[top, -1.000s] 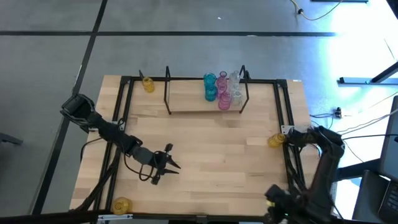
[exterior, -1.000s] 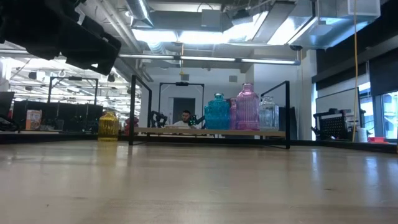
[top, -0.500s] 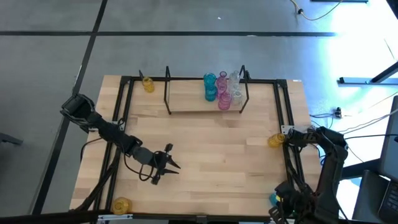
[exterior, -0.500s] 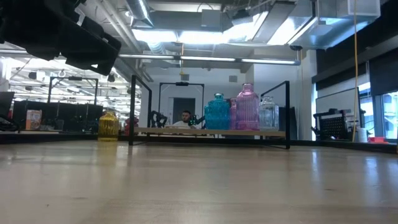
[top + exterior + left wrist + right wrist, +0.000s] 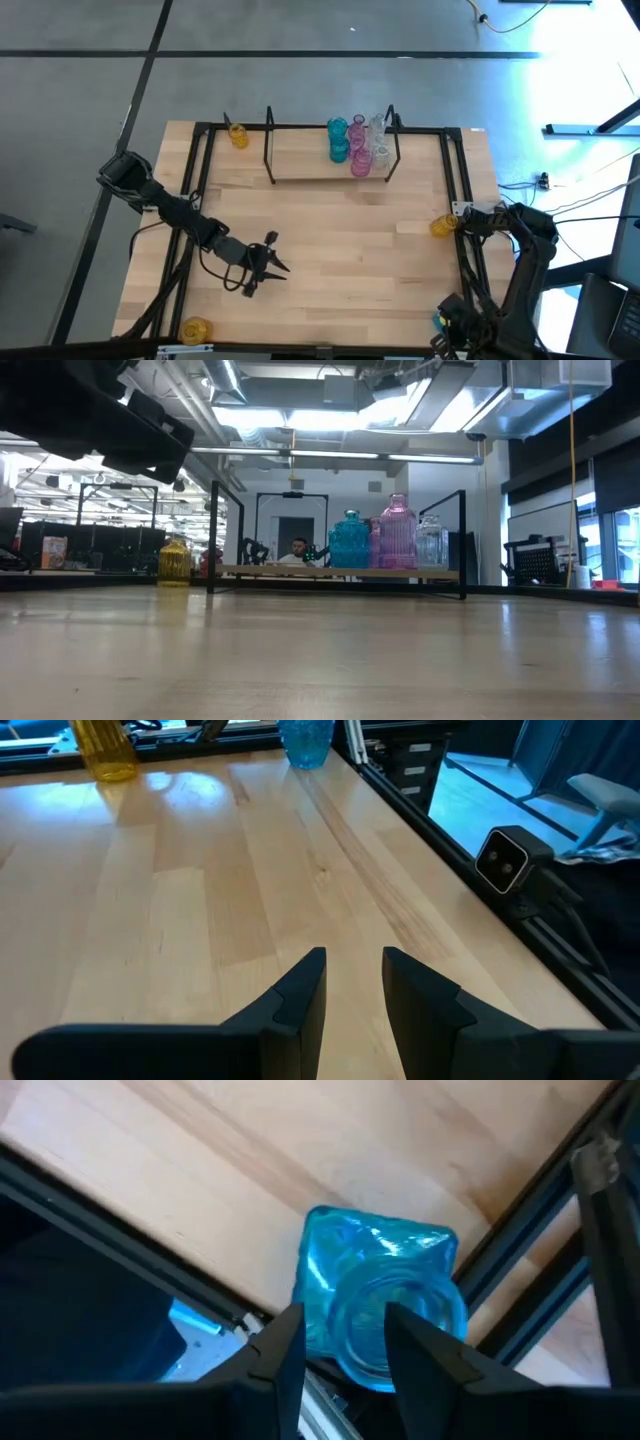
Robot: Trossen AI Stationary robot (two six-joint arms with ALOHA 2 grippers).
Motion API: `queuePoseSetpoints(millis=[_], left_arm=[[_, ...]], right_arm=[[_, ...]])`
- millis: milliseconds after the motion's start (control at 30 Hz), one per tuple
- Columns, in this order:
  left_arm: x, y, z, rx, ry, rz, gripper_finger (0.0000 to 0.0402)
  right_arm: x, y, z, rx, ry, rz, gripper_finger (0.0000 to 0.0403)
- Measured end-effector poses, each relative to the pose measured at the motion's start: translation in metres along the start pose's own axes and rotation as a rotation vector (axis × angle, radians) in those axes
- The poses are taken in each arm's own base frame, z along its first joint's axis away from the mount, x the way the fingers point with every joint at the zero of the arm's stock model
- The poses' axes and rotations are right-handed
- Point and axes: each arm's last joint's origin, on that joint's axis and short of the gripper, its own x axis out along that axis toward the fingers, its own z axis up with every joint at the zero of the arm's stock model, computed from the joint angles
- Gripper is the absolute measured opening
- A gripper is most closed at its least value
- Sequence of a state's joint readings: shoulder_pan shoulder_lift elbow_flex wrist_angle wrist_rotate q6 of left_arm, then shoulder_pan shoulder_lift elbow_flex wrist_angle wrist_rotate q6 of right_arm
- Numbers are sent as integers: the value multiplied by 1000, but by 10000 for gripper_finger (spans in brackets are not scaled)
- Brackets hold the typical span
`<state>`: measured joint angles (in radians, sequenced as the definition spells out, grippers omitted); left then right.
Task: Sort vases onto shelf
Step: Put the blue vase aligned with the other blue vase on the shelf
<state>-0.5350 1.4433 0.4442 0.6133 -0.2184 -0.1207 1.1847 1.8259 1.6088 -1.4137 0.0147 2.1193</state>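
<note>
- Overhead, the shelf (image 5: 330, 172) sits at the upper middle of the table (image 5: 330, 250); its light board runs between thin black wire uprights
- on its right end stands a tight cluster of vases; a teal vase (image 5: 338, 140), a pink vase (image 5: 358, 150) and a clear vase (image 5: 379, 140) crowd together there, while the left part of the board is bare
- a yellow vase (image 5: 238, 136) stands off the shelf at the upper left of the table, just beside the black rail; a second yellow vase (image 5: 443, 226) is at the right edge, mid-height; a third yellow vase (image 5: 194, 329) sits at the lower left corner
- the left gripper (image 5: 272, 264) hangs over bare wood in the lower left part of the frame, well apart from every vase; in its wrist view the fingers (image 5: 300, 995) stand a narrow gap apart with nothing between them
- the right gripper (image 5: 447, 322) is at the lower right corner, over the table's edge rail; its wrist view shows a blue vase (image 5: 375, 1295) right at the fingers (image 5: 280, 1345), its round mouth between the tips; whether they are pressing on it I cannot tell
</note>
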Motion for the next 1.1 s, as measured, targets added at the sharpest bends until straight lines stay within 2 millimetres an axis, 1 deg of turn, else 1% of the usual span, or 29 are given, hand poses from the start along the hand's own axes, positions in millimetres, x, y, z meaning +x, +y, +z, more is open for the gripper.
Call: queuePoseSetpoints(millis=[133, 300, 400, 500, 633, 700, 767, 867, 967, 1033, 1100], left_arm=[[0, 0, 0, 0, 0, 0, 94], [0, 0, 0, 0, 0, 0, 94], [0, 0, 0, 0, 0, 0, 94], [0, 0, 0, 0, 0, 0, 94], [0, 0, 0, 0, 0, 1, 94], [0, 0, 0, 0, -1, 1, 94], [0, 0, 0, 0, -1, 1, 94], [0, 0, 0, 0, -2, 4, 94], [0, 0, 0, 0, -2, 6, 94], [0, 0, 0, 0, -2, 5, 94], [0, 0, 0, 0, -2, 5, 94]], right_arm=[[6, -1, 1, -2, -11, -18, 124], [19, -3, 1, -40, -15, -42, 124], [21, -2, 0, -59, -3, -30, 115], [22, -2, 1, -83, -8, -34, 86], [22, -2, 2, -141, -9, -35, 28], [22, 0, 5, -174, -6, -41, 13], [21, 3, 10, -204, -23, -31, 18], [20, 12, 23, -265, -66, 4, 30], [14, 23, 41, -336, -140, 43, 20], [11, 30, 55, -389, -177, 51, 10], [9, 36, 70, -439, -207, 49, 8]])
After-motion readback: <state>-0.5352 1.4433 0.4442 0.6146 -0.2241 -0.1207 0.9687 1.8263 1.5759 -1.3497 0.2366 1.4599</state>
